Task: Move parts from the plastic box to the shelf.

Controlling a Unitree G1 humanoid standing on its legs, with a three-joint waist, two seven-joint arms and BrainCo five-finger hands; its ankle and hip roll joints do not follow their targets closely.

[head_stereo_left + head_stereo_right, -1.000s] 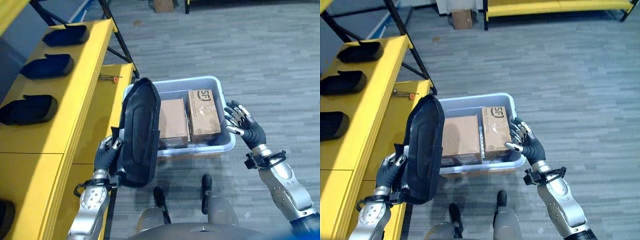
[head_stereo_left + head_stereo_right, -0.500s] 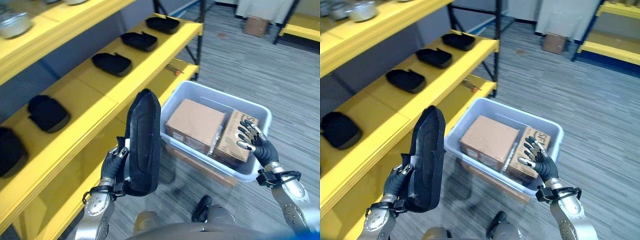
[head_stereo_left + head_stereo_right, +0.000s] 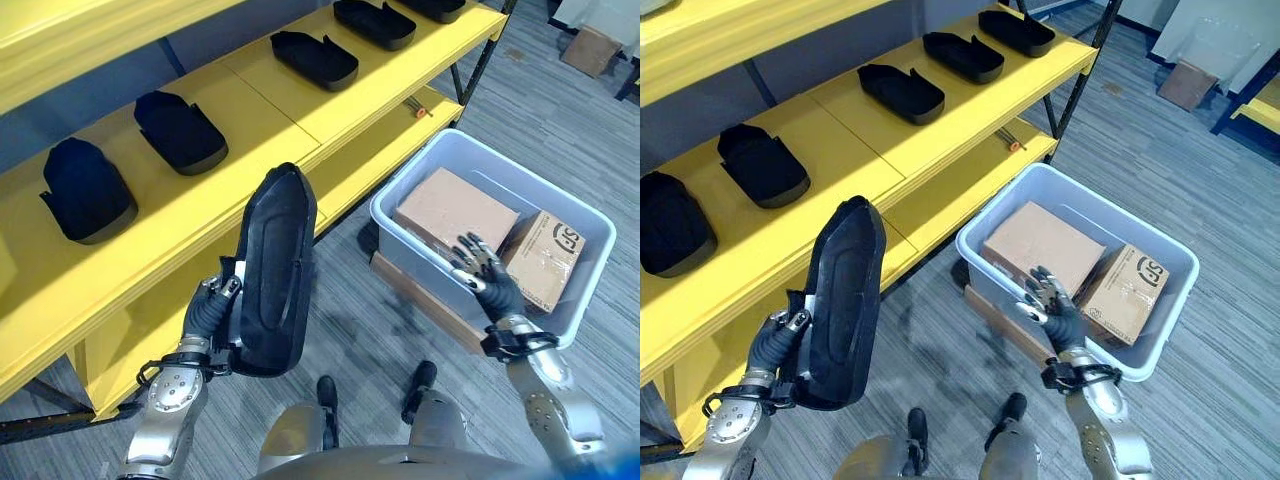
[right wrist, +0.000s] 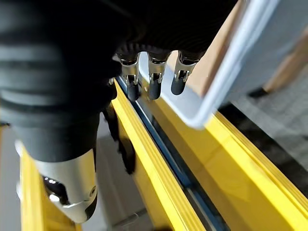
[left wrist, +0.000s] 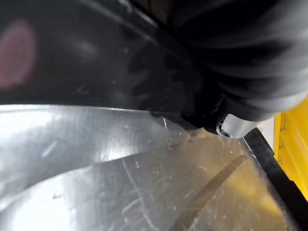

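Left hand [image 3: 208, 312] curled around the left long side of a large black part [image 3: 272, 270], held upright, long axis running up and away from the hand, broad face turned edge-on toward the shelf [image 3: 250, 130]. The part sits just to the right of the hand, clear of shelf and floor.

Shelf lies just beyond and to the outer side of the left hand; its yellow middle deck already carries a row of black parts [image 3: 180, 130] lying flat. Judgement: the held part must tip from upright to flat and go across onto the open deck nearest the hand.

Right hand [image 3: 487, 282] well apart on the far side, fingers spread and holding nothing, at the near rim of the plastic box [image 3: 590, 290], two cardboard boxes [image 3: 455, 212] just past its fingertips.
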